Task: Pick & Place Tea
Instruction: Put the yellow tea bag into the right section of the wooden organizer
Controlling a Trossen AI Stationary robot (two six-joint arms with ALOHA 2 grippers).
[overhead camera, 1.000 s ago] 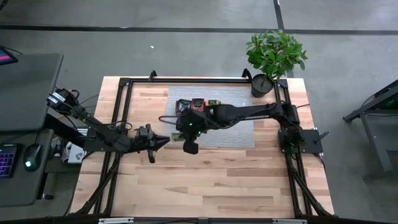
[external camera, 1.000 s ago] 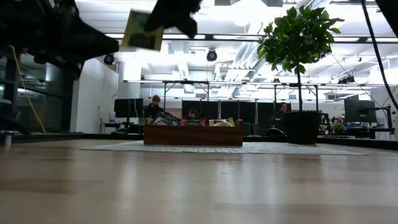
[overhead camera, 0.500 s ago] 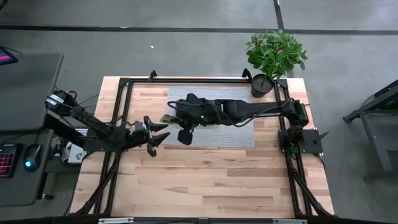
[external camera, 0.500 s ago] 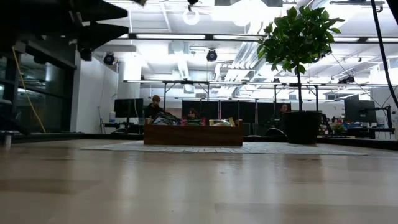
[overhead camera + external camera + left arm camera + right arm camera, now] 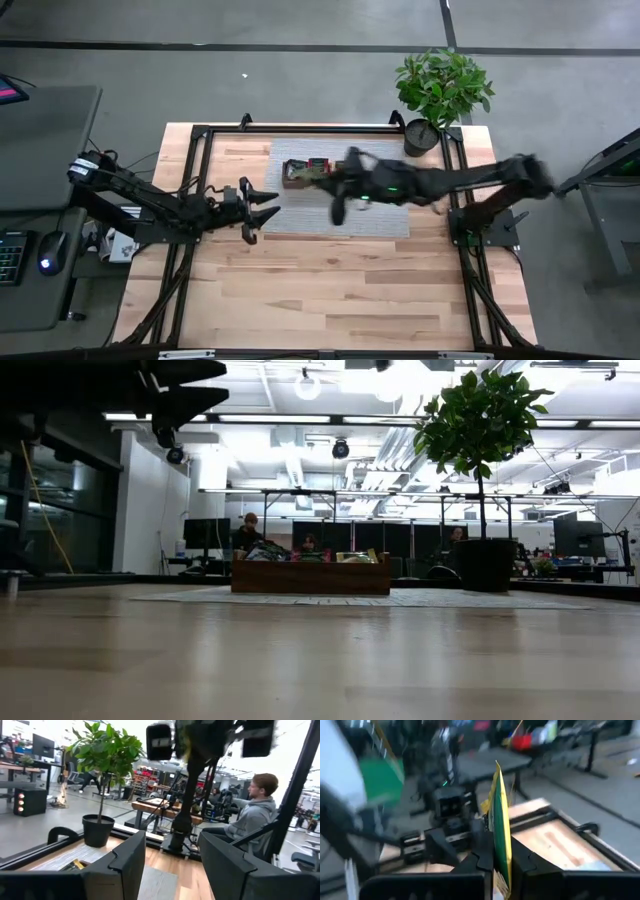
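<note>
A yellow-green tea packet [image 5: 501,820] stands edge-on between the fingers of my right gripper [image 5: 501,862], which is shut on it. In the high view that gripper [image 5: 326,177] hangs above the brown wooden tray [image 5: 294,172], and its arm reaches in from the table's right. The tray rests on a grey mat and holds more packets [image 5: 268,552]. My left gripper [image 5: 264,200] is open and holds nothing; it is left of the mat and points toward the right arm. In its wrist view the fingers [image 5: 125,865] stand well apart. My right gripper pinches the packet's two flat faces near one edge [image 5: 499,856] between its two fingers. The fingers come in about level from the table's right. The packet stands upright beyond the fingertips and is lifted clear above the tray.
A potted plant [image 5: 440,95] stands at the table's far right corner. Black frame rails [image 5: 195,180] run along the table's sides. Bare wood lies toward the near edge [image 5: 330,290]. A person [image 5: 252,815] sits beyond the table.
My left gripper has opened and let go of the yellow-green packet, then drawn up and a little toward the far edge. My right gripper, still shut on the packet, has risen, tipped from pointing down to about level, and moved right, from beside the left gripper to above the tray.
</note>
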